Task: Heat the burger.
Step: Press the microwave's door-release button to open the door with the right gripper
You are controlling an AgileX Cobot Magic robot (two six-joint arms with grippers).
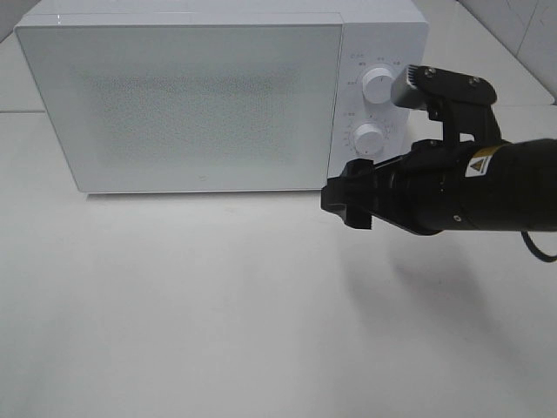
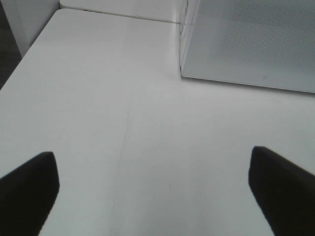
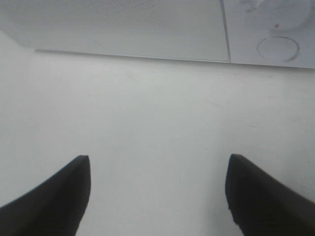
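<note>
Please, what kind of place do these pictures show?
Probably a robot test bench set up like a kitchen: a white microwave with two dials stands, door closed, on a plain white table, a tiled wall beyond. The right gripper hovers open in front.

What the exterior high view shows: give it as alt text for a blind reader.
A white microwave, door shut, stands at the back of a white table. The right gripper, black and open, hovers by the microwave's two dials.
</note>
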